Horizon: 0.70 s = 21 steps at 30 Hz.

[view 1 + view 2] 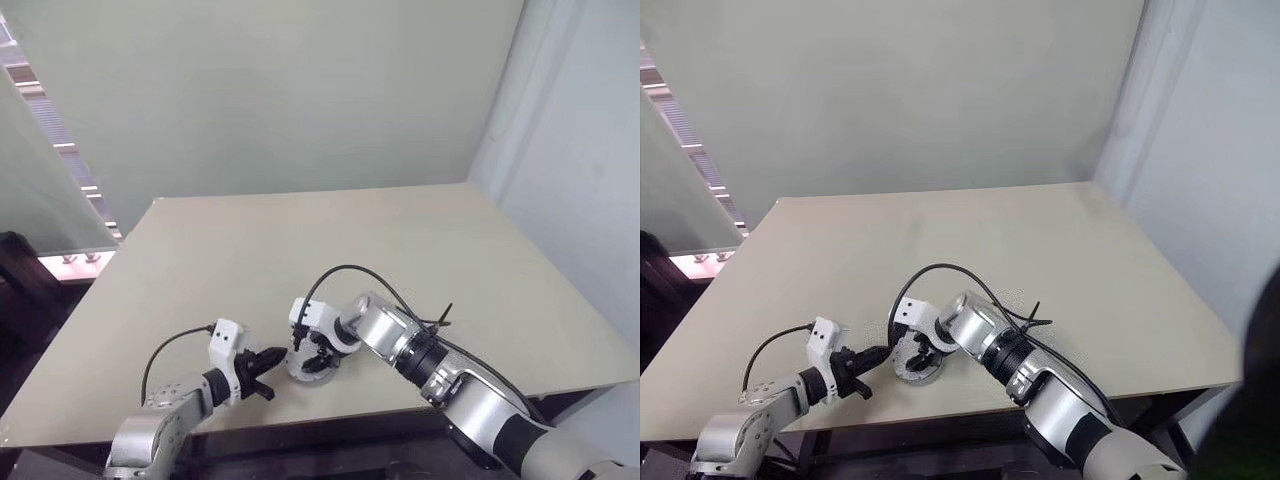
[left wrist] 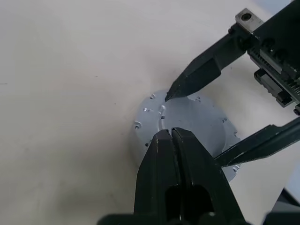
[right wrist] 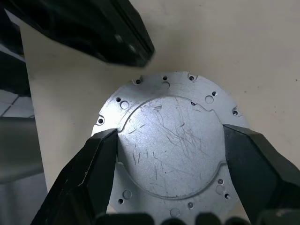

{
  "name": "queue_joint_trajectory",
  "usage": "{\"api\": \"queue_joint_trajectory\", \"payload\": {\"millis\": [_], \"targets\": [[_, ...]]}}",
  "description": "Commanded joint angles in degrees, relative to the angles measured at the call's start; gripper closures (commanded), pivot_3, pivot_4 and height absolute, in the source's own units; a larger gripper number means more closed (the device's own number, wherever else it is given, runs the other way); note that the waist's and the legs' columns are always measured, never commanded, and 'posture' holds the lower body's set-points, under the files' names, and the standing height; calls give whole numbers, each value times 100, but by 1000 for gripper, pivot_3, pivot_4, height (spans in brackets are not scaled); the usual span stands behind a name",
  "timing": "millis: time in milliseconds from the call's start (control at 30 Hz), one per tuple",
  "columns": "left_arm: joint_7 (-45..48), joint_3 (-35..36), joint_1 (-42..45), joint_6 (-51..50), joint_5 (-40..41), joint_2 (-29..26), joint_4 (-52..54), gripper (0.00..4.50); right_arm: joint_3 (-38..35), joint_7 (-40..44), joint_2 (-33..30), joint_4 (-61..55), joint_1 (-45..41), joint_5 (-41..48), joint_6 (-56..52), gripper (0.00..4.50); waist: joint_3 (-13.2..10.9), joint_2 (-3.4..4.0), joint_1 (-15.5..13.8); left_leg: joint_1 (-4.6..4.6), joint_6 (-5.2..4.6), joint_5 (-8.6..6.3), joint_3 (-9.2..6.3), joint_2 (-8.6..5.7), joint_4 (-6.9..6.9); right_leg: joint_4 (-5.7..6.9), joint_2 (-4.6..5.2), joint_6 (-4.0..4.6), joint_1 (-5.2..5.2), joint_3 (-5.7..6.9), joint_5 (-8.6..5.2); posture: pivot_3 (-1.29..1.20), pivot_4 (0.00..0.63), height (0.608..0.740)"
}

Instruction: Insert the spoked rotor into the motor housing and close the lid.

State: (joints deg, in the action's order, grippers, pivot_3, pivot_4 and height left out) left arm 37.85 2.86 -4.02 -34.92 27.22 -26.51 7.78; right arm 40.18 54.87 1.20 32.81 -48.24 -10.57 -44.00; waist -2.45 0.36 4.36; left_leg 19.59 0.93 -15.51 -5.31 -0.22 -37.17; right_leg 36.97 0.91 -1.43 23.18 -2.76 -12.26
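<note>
Left gripper [image 1: 268, 373]: near table edge, jaws pressed together, empty, tip just beside the motor housing. Motor housing [image 3: 171, 145]: round silvery part, flat scratched lid face up, resting on the beige table [image 1: 250, 260]. Right gripper [image 3: 171, 159]: above housing, jaws spread, fingers [image 3: 89, 173] bracketing its raised centre disc.

beige table [image 1: 300, 240], round metal motor housing [image 3: 171, 145]
</note>
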Motion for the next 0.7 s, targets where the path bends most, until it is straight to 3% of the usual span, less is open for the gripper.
{"api": "queue_joint_trajectory", "payload": {"millis": [33, 467, 600, 700], "targets": [[-62, -192, 182, 18, -253, -21, -135, 4500, 267, -38, -100, 293, 239, -200, -141, 1248, 1, -1, 1, 0, 0, 0, 1, 0, 0, 0, 0, 0, 1, 0, 0, 0, 0, 740], [-73, -590, 431, -98, -767, -110, -578, 4500, -50, -181, -71, 115, 263, -72, -62, 1248, 35, 9, -2, -2, 0, 0, -5, 0, 4, 0, 1, 0, -1, 3, 0, 0, 0, 740], [-59, -597, 450, -120, -781, -103, -576, 4500, -394, -244, -19, 3, 261, 108, -57, 15, 36, 8, -3, -2, 0, 0, -6, 0, 4, 0, 1, 0, 0, 5, 0, 0, 0, 740], [-47, -612, 475, -131, -791, -102, -575, 4500, -827, -263, 30, -164, 232, 396, -248, 15, 36, 6, -4, 0, 1, 1, -6, -2, 3, 0, 1, 0, 2, 4, 0, 0, 0, 740]]}}
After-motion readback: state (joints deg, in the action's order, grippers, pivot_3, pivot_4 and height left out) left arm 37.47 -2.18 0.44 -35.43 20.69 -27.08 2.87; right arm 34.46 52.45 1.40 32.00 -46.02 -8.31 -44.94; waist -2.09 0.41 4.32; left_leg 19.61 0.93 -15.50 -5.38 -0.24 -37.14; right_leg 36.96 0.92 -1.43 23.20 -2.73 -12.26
